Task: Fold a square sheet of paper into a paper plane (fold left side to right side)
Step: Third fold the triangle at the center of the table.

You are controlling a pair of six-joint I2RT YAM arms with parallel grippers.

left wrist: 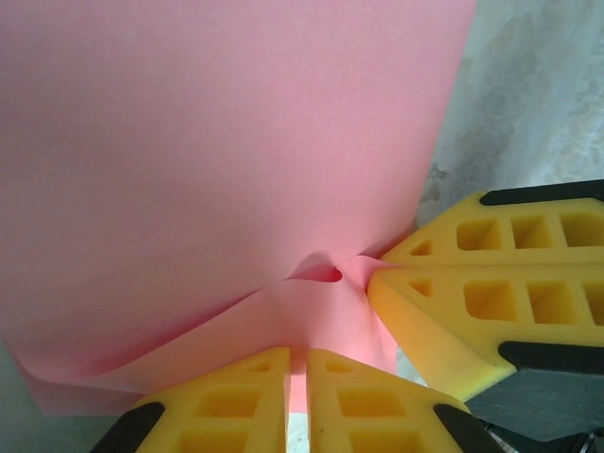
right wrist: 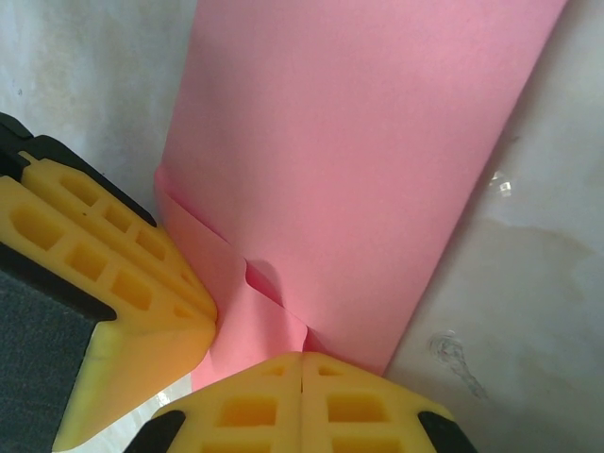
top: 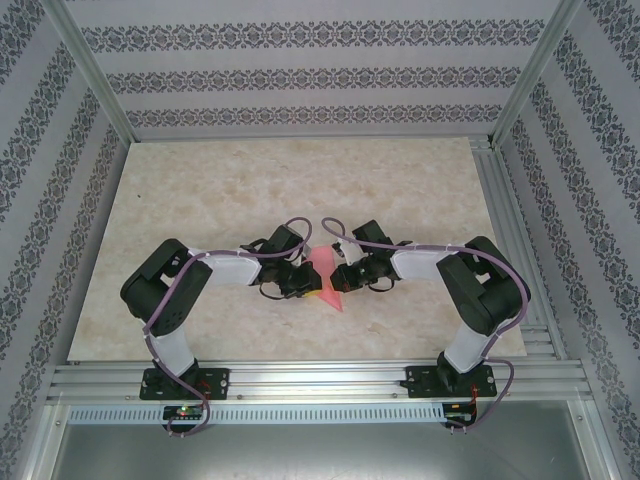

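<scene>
Meet over the middle of the pale marbled surface [top: 220, 200], both arms bent inward, with the pinkish-red paper [top: 327, 272] caught between the 2 claws. Closes on the paper's near edge with the left claw [left wrist: 297, 368]: 2 yellow fingers [left wrist: 236, 401] almost together, a thin strip of pink showing in the slit between them. Spreads away from that claw as a broad smooth panel, buckles into a small pucker just ahead of the fingertips, lifts in a loose flap to one side of them. Pinches the same paper with the right claw [right wrist: 302, 363]: fingers pressed tight together on a lower corner, just beside the left claw and set at an angle to it. Runs up and away from the right claw as a long narrow band with straight edges, and shows a folded-over layer along the side nearest the left claw. Rests on the surface beyond both claws, with bare mottled grey on the band's far side.
</scene>
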